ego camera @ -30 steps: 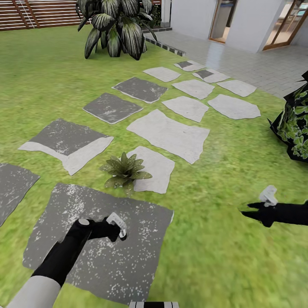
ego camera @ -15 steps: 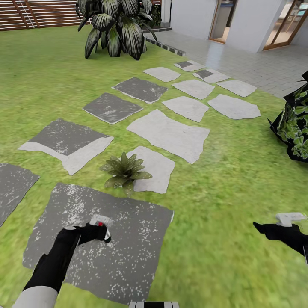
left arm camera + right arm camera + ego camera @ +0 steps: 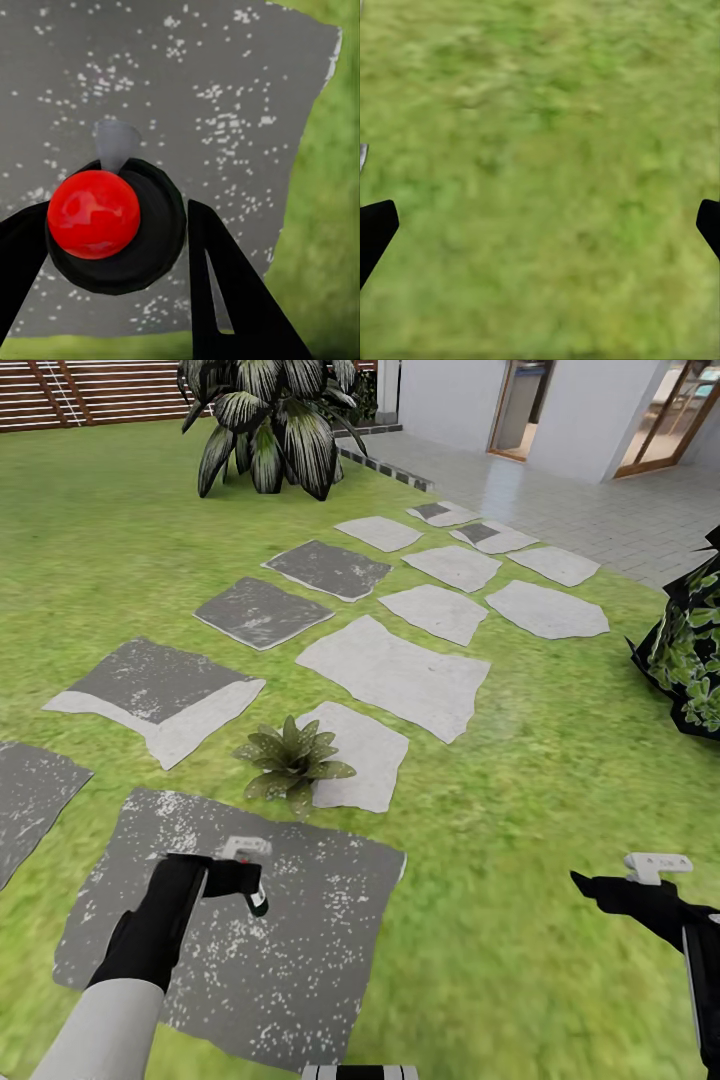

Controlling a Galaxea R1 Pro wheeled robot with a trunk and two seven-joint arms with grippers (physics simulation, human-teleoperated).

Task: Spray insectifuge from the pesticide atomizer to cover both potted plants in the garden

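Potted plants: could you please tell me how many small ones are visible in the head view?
1: a small potted plant sits on the grass between the stepping stones, ahead of the left arm. The second may lie out of frame.

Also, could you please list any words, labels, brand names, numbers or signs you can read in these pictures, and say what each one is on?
No readable text in any view.
The pesticide atomizer in the left tool: no legible label; the left wrist view shows its red tip unmarked.
Stepping stones: white speckles, no writing.
The building and the fence: no signs or numbers visible.
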